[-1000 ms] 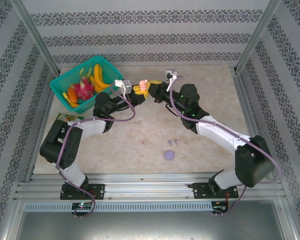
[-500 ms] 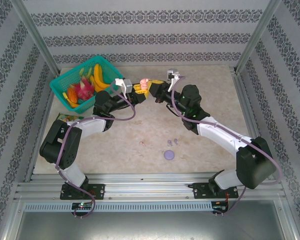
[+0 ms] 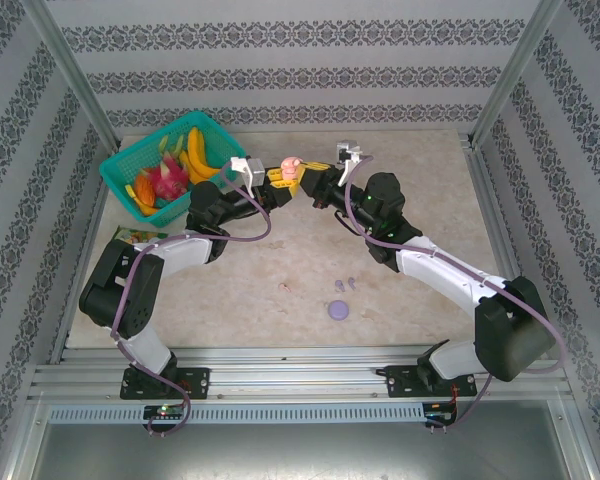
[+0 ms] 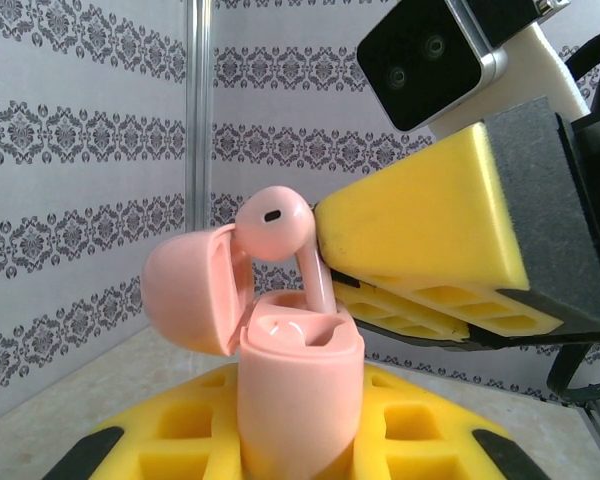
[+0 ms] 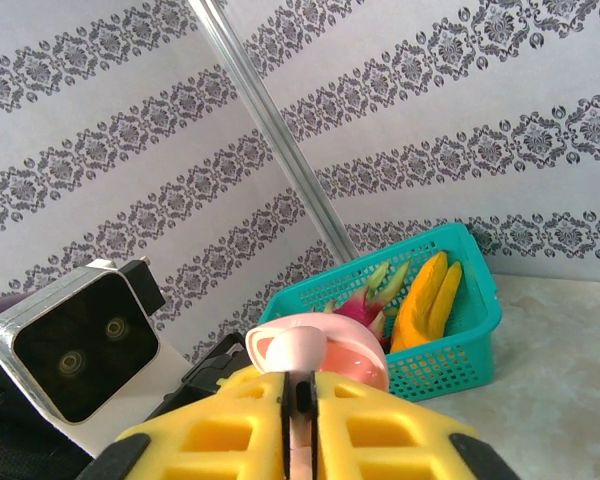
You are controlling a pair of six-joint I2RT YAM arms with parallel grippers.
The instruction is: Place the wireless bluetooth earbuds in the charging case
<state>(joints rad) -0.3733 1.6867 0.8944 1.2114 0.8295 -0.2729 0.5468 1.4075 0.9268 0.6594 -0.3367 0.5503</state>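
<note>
My left pincer (image 3: 276,178) clenches the open pale-pink plastic charging case (image 4: 300,390) upright, off the tabletop (image 3: 280,255), so my right pincer (image 5: 300,405), pinching the pale-pink stemmed earbud (image 4: 272,220), can seat its stem.

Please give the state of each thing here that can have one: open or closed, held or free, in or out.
pink case: lid open, upright, held by left tool.
pink earbud: stem partly in the case, head above it.
left tool: shut on pink case.
right tool: shut on pink earbud stem.
second pink earbud: loose on table.
lilac earbuds: loose on table.
lilac case: on table; lid unclear.
</note>
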